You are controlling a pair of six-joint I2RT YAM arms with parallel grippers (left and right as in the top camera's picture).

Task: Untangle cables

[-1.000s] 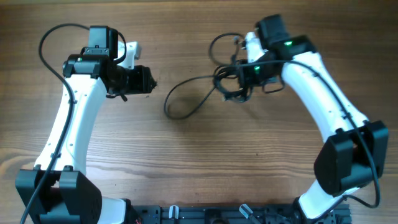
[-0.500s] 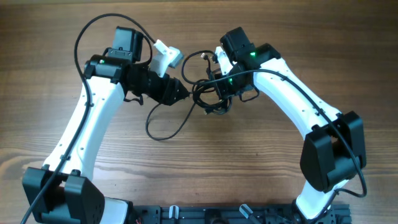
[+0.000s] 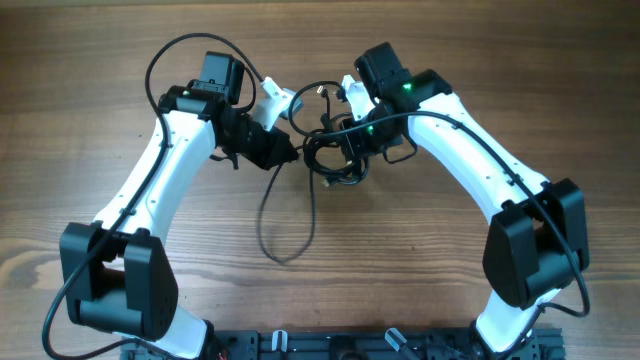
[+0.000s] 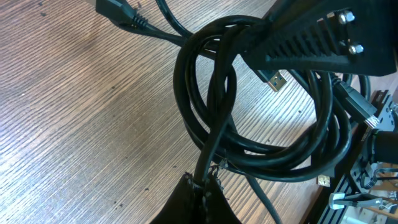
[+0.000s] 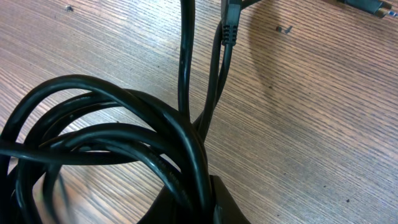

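The wooden tabletop is underneath everything. The two white arms are reaching in from its near edge, the left arm and the right arm converging on the middle of the far half. There the cables are hanging bunched in a dark knot between the two wrists, with several turns overlapping in a coil. One long loop is trailing out of the bunch toward the near edge and hanging above the wood.

The left gripper is pinching shut on a single strand at the rim of the coil. The right gripper is clamping closed on a thicker bundle of strands. A small metal-tipped plug is showing just beside the coil.

Judging by this, the untangling is only getting under way. Both grips are in place on opposite sides of the knot and one loop is hanging loose. No cord is lying apart on its own, so nearly all of the separating is left to do.
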